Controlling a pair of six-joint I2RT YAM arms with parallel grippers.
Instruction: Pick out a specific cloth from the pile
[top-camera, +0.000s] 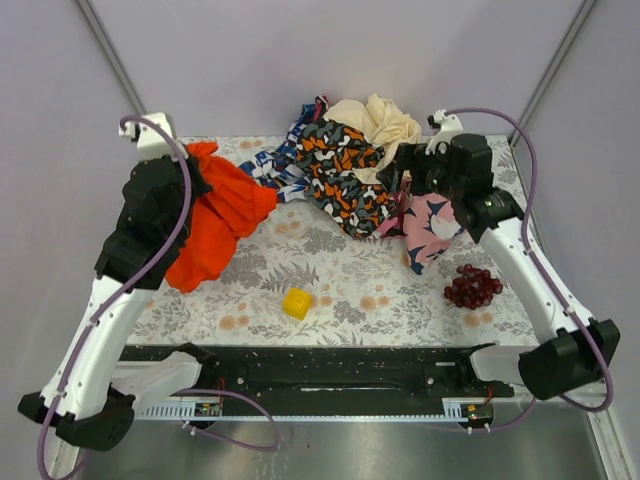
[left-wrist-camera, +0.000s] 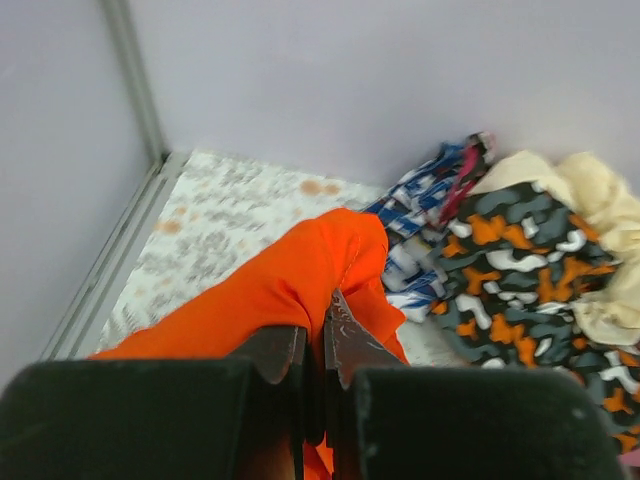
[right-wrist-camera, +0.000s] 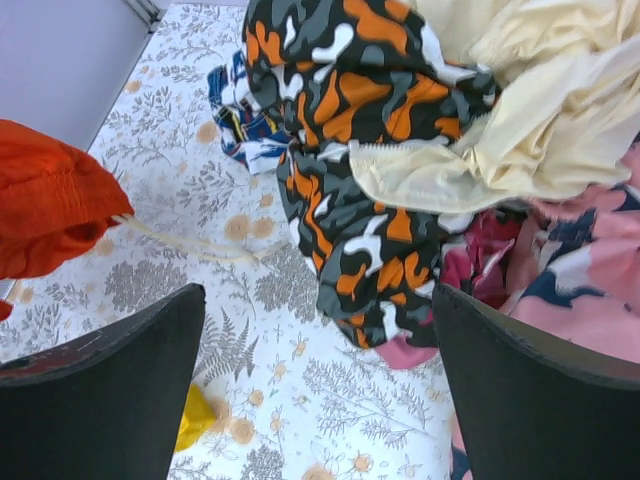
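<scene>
The red-orange cloth (top-camera: 222, 215) hangs from my left gripper (top-camera: 190, 165) at the table's left, apart from the pile, its lower end near the table. In the left wrist view the left gripper (left-wrist-camera: 315, 330) is shut on a fold of the cloth (left-wrist-camera: 290, 285). The cloth also shows at the left edge of the right wrist view (right-wrist-camera: 50, 205). The pile (top-camera: 345, 165) of cream, black-orange-white, blue-white and pink garments lies at the back centre-right. My right gripper (top-camera: 405, 185) hovers open over the pile's right side, its jaws wide apart above the patterned cloth (right-wrist-camera: 350, 240) and holding nothing.
A yellow block (top-camera: 296, 303) lies on the floral table (top-camera: 330, 260) near the front centre. A bunch of dark red grapes (top-camera: 473, 286) lies at the front right. The pink cloth with navy marks (top-camera: 432, 230) lies beside the right arm. Walls close off the back and sides.
</scene>
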